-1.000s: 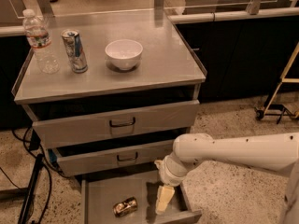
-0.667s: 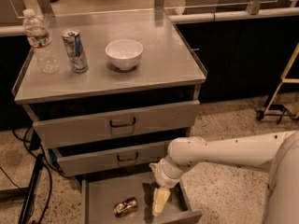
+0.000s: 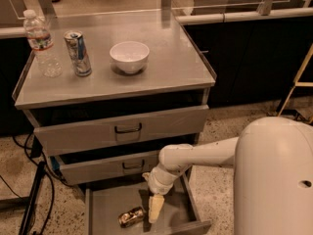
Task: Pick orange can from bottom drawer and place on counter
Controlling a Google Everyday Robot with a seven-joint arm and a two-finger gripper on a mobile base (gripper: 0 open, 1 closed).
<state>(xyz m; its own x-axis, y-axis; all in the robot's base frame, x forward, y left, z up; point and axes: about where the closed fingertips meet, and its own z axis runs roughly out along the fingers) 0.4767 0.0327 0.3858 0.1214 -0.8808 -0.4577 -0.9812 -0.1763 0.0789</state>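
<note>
While inside the bottom drawer (image 3: 108,203), gripper (image 3: 154,215) hangs just beside the orange can (image 3: 131,217).

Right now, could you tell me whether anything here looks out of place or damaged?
Yes: the orange can lies on its side in the open bottom drawer, and its surface looks crumpled. The gripper hangs in the drawer close beside it. On the counter, the bottle, slim can and bowl stand upright.

arm (image 3: 205,153): white, bent at wrist, reaching downward | gripper (image 3: 155,209): pointing down, low centre of view
</note>
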